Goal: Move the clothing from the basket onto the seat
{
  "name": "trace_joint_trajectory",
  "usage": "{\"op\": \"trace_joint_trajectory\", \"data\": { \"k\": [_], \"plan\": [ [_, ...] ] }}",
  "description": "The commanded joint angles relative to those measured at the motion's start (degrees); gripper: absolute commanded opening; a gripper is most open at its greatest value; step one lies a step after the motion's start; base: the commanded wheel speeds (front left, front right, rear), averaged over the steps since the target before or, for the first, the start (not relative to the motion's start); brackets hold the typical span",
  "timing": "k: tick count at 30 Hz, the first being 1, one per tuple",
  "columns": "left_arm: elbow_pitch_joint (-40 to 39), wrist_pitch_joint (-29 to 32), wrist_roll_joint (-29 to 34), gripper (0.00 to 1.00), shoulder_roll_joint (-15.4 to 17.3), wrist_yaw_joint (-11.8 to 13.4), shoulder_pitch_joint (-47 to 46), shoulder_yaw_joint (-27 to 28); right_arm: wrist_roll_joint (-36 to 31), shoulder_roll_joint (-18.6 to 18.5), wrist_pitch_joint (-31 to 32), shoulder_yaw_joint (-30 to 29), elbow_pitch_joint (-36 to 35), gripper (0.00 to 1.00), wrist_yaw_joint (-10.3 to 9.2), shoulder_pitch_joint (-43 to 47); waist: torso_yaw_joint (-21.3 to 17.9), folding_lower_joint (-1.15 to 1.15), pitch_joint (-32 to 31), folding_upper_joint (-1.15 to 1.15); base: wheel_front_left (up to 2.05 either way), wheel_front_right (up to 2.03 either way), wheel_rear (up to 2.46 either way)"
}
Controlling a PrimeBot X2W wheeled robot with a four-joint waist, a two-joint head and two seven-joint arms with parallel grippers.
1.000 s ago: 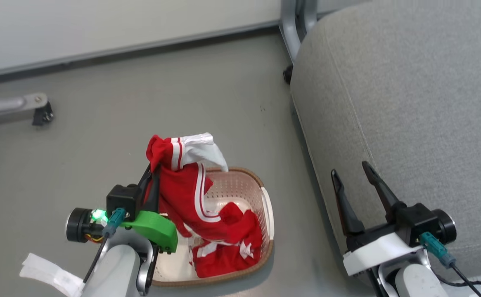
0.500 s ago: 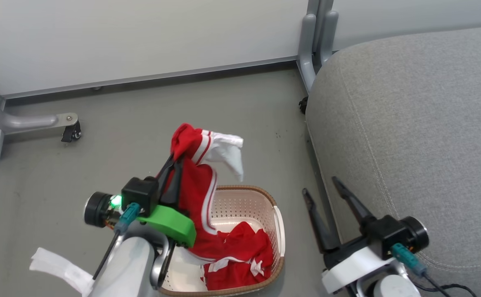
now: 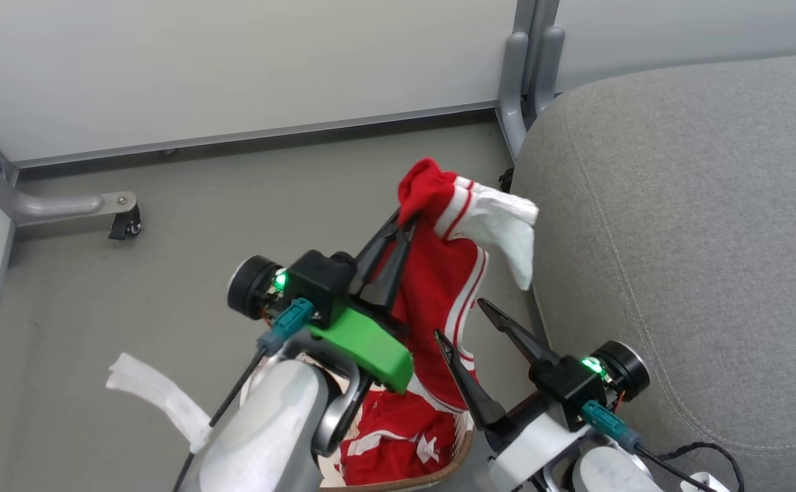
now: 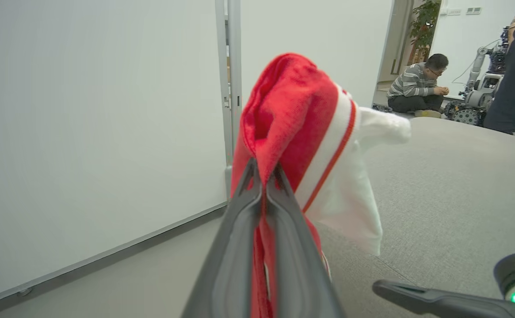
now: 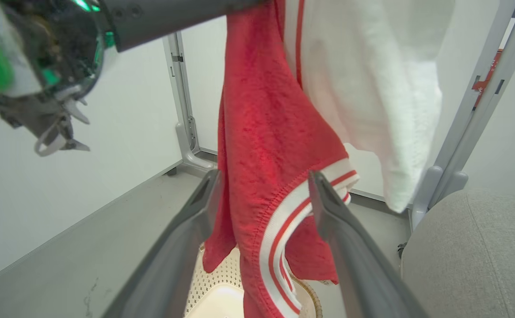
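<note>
Left gripper (image 3: 403, 222) holds red cloth (image 3: 438, 273) up

Its fingers are clamped on the red cloth, which hangs above the basket (image 3: 462, 451), just beside the seat (image 3: 698, 205). The head view shows a second cloth (image 3: 398, 444) lying in the basket. The right wrist view shows the right gripper (image 5: 264, 174), fingers apart, with the red cloth showing between them. The left wrist view shows a person (image 4: 416, 84) sitting far off.

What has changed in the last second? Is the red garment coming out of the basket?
The left gripper, still shut on the red garment, has lifted more of it out of the basket and carried it toward the seat. The right gripper has swung in from the seat edge, its open fingers flanking the garment's lower hem. Unchanged: the second red garment lies in the basket.
</note>
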Motion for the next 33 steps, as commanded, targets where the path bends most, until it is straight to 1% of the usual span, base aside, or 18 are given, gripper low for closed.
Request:
{"op": "trace_joint_trajectory", "data": {
  "k": [1, 6, 10, 17, 18, 19, 20, 23, 24, 25, 27, 33],
  "plan": [
    [-1.3, 1.0, -0.9, 0.00, 0.1, 0.8, -1.1, -1.3, -0.7, 0.1, -0.2, -0.2, 0.2, 1.00, -0.08, -1.0, 0.0, 0.01, -0.1, 0.00, 0.00, 0.00, 0.00],
    [-5.1, 4.4, -2.9, 0.00, 0.1, 3.3, -2.7, -6.5, -2.3, 0.7, -0.2, -1.3, -0.1, 1.00, -0.08, -2.2, -0.2, 0.01, -0.9, 0.00, 0.00, 0.00, 0.00],
    [-7.0, 5.4, -4.7, 0.00, 0.0, 5.2, -3.6, -9.7, -3.2, 1.0, -0.2, -2.6, 1.7, 1.00, -0.08, -2.4, -0.3, 0.01, -1.4, 0.00, 0.00, 0.00, 0.00],
    [-9.4, 6.5, -7.3, 0.00, 0.0, 7.5, -5.0, -13.8, -3.1, 1.3, -0.2, -2.7, 4.0, 1.00, -0.08, -2.5, -0.4, 0.01, -2.2, 0.00, 0.00, 0.00, 0.00],
    [-9.4, 6.6, -7.4, 0.00, 0.0, 7.6, -5.1, -14.0, -3.2, 1.3, -0.2, -2.5, 4.1, 0.76, -0.08, -2.6, -0.4, 0.01, -2.2, 0.00, 0.00, 0.00, 0.00],
    [-9.4, 6.6, -7.5, 0.00, 0.0, 7.8, -5.2, -14.2, -3.2, 1.3, -0.2, -2.5, 4.2, 0.29, -0.08, -2.7, -0.4, 0.01, -2.2, 0.00, 0.00, 0.00, 0.00],
    [-9.2, 6.5, -7.5, 0.00, 0.0, 7.9, -5.3, -14.3, -3.2, 1.3, -0.2, -2.4, 4.2, 0.00, -0.08, -2.8, -0.3, 0.01, -2.2, 0.00, 0.00, 0.00, 0.00],
    [-8.2, 6.0, -7.8, 0.00, 0.1, 8.0, -5.6, -14.2, -1.9, 1.3, -0.2, -2.3, 4.4, 0.00, -0.08, -2.4, -0.3, 0.01, -2.1, 0.00, 0.00, 0.00, 0.00],
    [-7.9, 5.9, -7.9, 0.00, 0.3, 7.2, -5.7, -14.5, -1.9, 1.3, -0.2, -2.4, 4.4, 0.00, -0.08, -2.3, -0.3, 0.01, -2.0, 0.00, 0.00, 0.00, 0.00],
    [-7.2, 5.9, -8.2, 0.00, 0.6, 7.1, -5.5, -14.5, -1.8, 1.3, -0.2, -2.5, 4.3, 0.00, -0.08, -2.2, -0.3, 0.01, -2.0, 0.00, 0.00, 0.00, 0.00],
    [-5.9, 5.4, -8.2, 0.00, 1.1, 7.0, -5.2, -14.1, -1.7, 1.3, -0.2, -2.7, 4.1, 0.00, -0.08, -1.8, -0.3, 0.01, -1.8, 0.00, 0.00, 0.00, 0.00],
    [-2.6, 3.7, -8.8, 0.00, 1.4, 7.1, -4.3, -13.3, -1.4, 1.3, -0.2, -3.2, 4.1, 0.00, -0.08, -1.3, -0.3, 0.01, -1.4, 0.00, 0.00, 0.00, 0.00]
  ]
}}
